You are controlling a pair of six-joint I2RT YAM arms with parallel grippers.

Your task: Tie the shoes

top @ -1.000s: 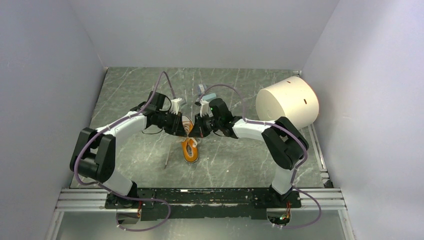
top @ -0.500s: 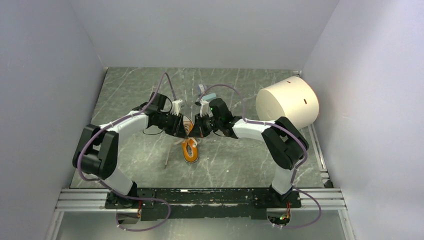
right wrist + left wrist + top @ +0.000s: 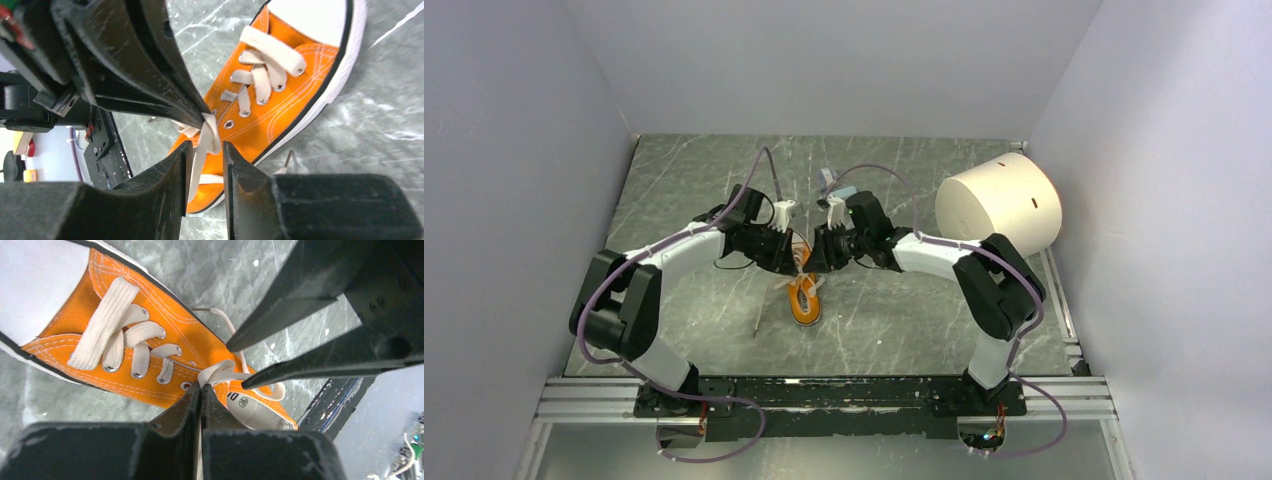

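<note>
The small orange sneaker point(image 3: 804, 298) with a white toe cap lies on the marble table point(image 3: 684, 190), between the arms. In the left wrist view the sneaker point(image 3: 150, 340) fills the frame, and my left gripper point(image 3: 201, 388) is shut on a cream lace point(image 3: 220, 374) at the top eyelets. My right gripper point(image 3: 205, 146) is open, its jaws a narrow gap apart, and the lace point(image 3: 207, 136) hangs between them. Its fingers point(image 3: 280, 295) show as two tips beside the knot. In the top view the left gripper point(image 3: 794, 257) and the right gripper point(image 3: 817, 257) nearly touch above the shoe.
A large white cylinder point(image 3: 999, 205) lies on its side at the back right. A loose lace end point(image 3: 759, 315) trails on the table left of the shoe. Grey walls close in on three sides.
Both grippers have stayed close together over the shoe's tongue; the left gripper closed and the right gripper opened slightly. The shoe has not moved.
</note>
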